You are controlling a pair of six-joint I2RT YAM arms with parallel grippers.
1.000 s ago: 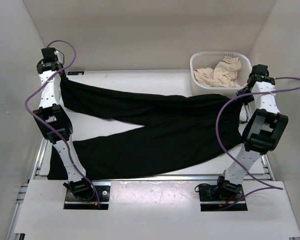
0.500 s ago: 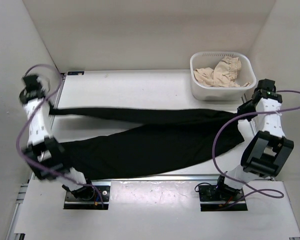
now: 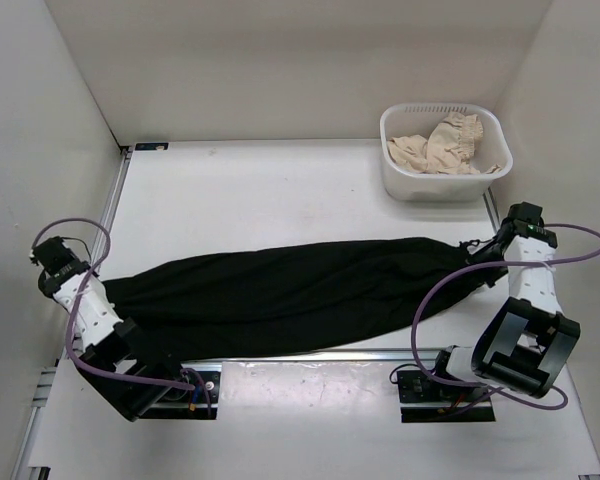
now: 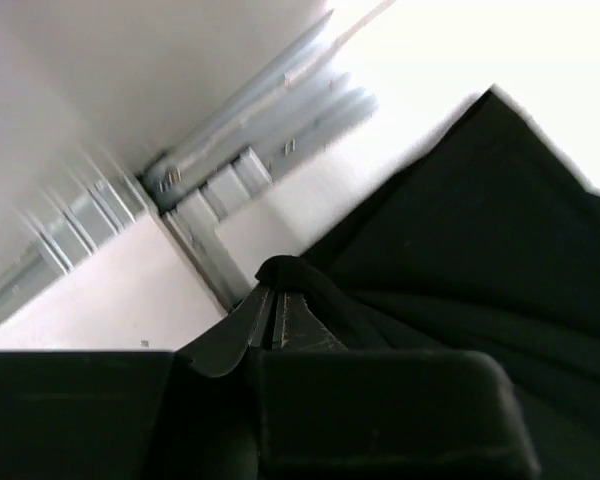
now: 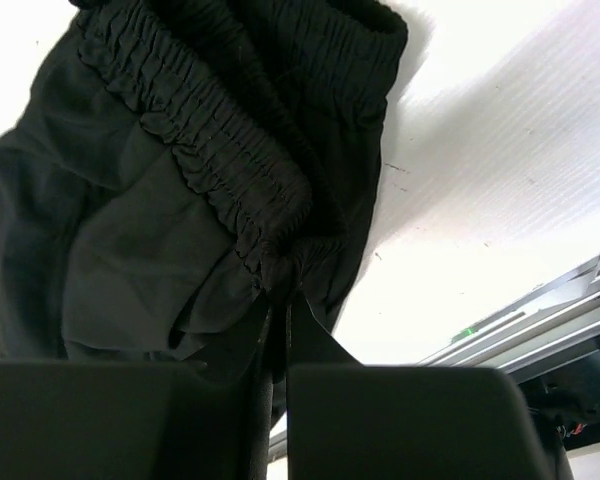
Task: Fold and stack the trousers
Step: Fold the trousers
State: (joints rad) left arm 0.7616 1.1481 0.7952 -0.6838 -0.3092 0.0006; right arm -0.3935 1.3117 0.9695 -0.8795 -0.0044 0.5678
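At the far left, the left pincer (image 4: 272, 305) is clenched on a small pinched-up fold of black fabric at the leg end of the trousers (image 3: 290, 295), close to the metal rail (image 4: 230, 180) at the table's left edge. From there the trousers stretch as one long dark band across the near half of the table (image 3: 280, 190), reaching almost from side to side, the legs lying together rather than spread apart. At the right end is the gathered elastic waistband (image 5: 210, 140). The right pincer (image 5: 278, 312) grips it, fingers pressed together on the bunched edge just above the table. Behind that arm, in the far right corner, a white basket (image 3: 440, 186) holds a beige frilly cloth (image 3: 442, 145), well apart from the trousers.
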